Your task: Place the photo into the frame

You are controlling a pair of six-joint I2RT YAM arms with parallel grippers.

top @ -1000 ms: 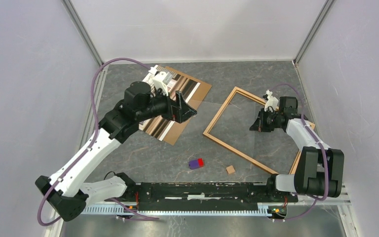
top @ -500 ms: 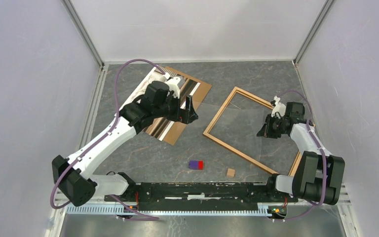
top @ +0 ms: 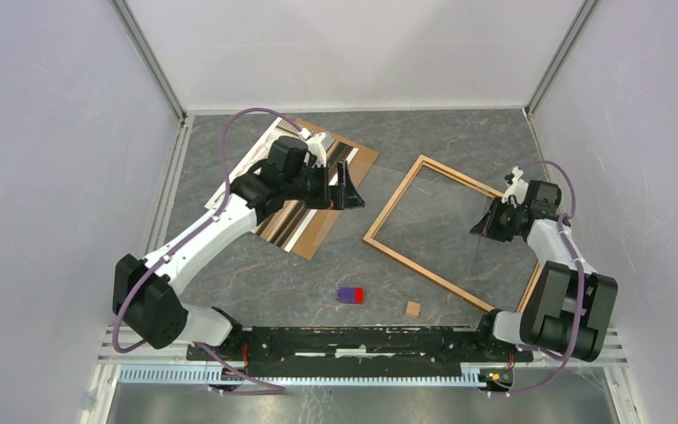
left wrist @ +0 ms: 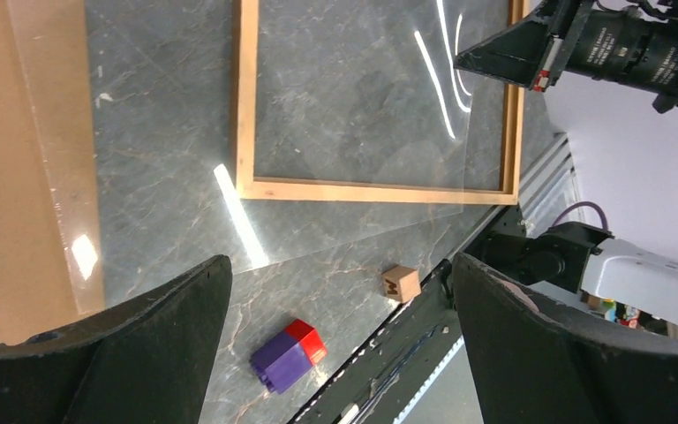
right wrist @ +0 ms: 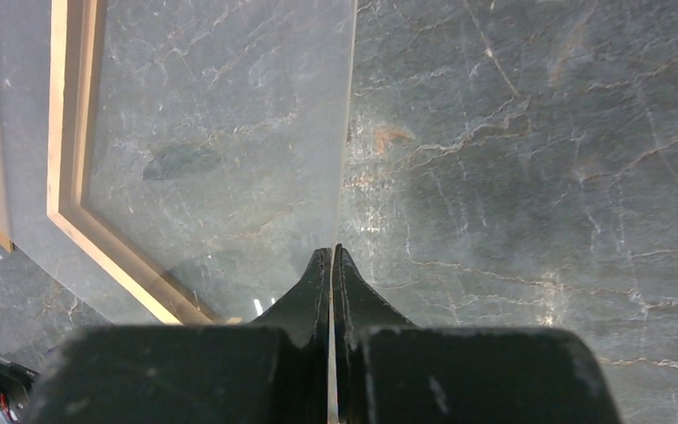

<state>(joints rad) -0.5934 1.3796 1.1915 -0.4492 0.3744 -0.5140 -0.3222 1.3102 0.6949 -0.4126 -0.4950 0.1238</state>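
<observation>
The photo point(top: 293, 231), glossy with a white edge, lies at the back left on a brown backing board point(top: 364, 159), mostly hidden under my left arm. My left gripper point(top: 350, 185) hovers over its right edge, open and holding nothing point(left wrist: 340, 265). To the right, the thin orange-brown frame point(top: 395, 201) lies flat on the table point(left wrist: 247, 106). A clear sheet point(right wrist: 229, 132) lies across it. My right gripper point(top: 479, 228) is shut on that sheet's right edge point(right wrist: 332, 252), over the frame's right side.
A purple-and-red block point(top: 350, 294) and a small wooden cube point(top: 413, 305) lie near the front rail point(top: 362, 340). Both also show in the left wrist view, the block point(left wrist: 289, 353) and the cube point(left wrist: 400, 283). Grey walls stand on three sides.
My left arm has moved lower, its gripper still over the photo's right edge. My right gripper has drawn back to the right, still shut on the sheet.
</observation>
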